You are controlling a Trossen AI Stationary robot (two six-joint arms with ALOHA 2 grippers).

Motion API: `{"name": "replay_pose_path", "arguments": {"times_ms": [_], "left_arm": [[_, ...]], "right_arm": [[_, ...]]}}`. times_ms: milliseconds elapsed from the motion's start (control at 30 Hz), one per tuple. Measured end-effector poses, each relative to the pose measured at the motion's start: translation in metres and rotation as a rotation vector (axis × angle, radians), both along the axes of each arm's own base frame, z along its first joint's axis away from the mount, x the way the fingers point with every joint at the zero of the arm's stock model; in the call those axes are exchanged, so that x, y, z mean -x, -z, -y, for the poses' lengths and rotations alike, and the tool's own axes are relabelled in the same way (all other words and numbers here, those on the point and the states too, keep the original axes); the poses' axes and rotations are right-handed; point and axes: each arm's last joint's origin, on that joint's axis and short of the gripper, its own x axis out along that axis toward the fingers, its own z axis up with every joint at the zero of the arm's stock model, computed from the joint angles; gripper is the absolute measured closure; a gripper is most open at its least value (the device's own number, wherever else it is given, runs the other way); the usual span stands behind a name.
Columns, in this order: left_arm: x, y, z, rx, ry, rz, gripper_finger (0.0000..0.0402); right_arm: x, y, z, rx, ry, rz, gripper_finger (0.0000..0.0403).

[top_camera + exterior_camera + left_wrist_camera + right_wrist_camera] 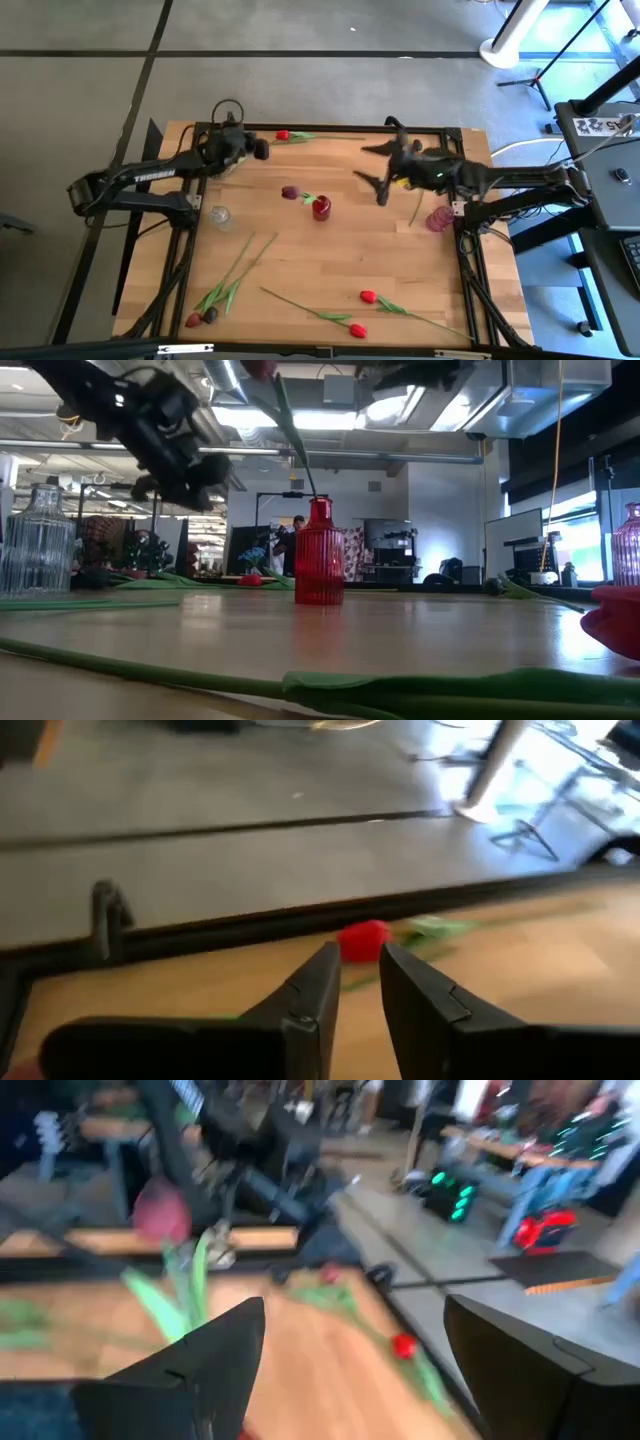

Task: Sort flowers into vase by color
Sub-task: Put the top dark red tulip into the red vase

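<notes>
The wooden tabletop (330, 260) sat inside a black metal frame (470, 270) on a grey floor (300, 90) crossed by dark lines. At about two o'clock stood a white pole base (510, 45) and a black tripod (545, 75). At three o'clock was a dark desk (605, 150) with cables.

We see red tulip (284, 135) flat at far edge, maroon tulip (290, 192) leaning from red vase (321, 208), more tulips (358, 329) scattered along near edge.
</notes>
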Motion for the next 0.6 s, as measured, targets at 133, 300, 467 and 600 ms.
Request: {"name": "replay_pose_path", "arguments": {"times_ms": [133,300,467,600], "left_arm": [[0.006,0.020,-0.019,0.206,-0.159,0.166,0.0371],[0.006,0.046,-0.030,0.381,-0.403,0.306,0.0398],[-0.002,0.046,-0.051,0.492,-0.585,0.289,0.0400],[-0.002,0.048,-0.070,0.552,-0.762,0.303,0.0400]], "right_arm": [[0.025,-0.018,0.012,-0.058,0.064,0.108,0.0095],[0.043,-0.028,0.027,-0.231,0.113,0.226,0.0095],[0.046,-0.025,0.035,-0.451,0.067,0.258,0.0095],[0.043,-0.018,0.040,-0.548,0.031,0.215,0.0095]]}}
